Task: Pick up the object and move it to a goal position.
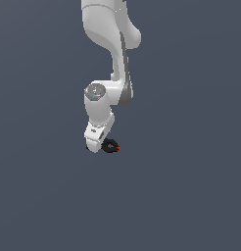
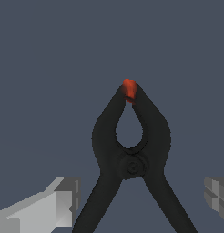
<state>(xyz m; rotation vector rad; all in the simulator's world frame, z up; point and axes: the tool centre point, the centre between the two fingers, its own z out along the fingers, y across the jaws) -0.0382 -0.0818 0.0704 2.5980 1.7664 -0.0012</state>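
Scene: a white Franka Panda arm (image 1: 110, 73) reaches down from the top of the exterior view over a plain slate-grey floor (image 1: 191, 196).

Gripper: the gripper (image 1: 96, 145) sits at the low end of the arm, close to the floor, near the middle of the exterior view; in the wrist view its two grey fingertips (image 2: 59, 205) stand wide apart, one on each side of the clamp's handles and clear of them.

Pincer state: spread wide, holding nothing.

Spring clamp: a small black spring clamp (image 2: 130, 154) lies on the floor, between the spread fingers in the wrist view.

Clamp position: in the exterior view it shows at about 4 o'clock from the gripper, just beside it and far smaller than the hand.

Clamp tip: the orange-red tip (image 2: 129, 89) is at the closed nose, pointing away from the wrist camera; in the exterior view it faces that view's right.

Clamp handles: two thin black handles (image 2: 98, 200) splay out from the round pivot and run toward the camera, passing between the fingertips.

Contact: no finger touches the clamp in the wrist view; from the exterior view I cannot tell.
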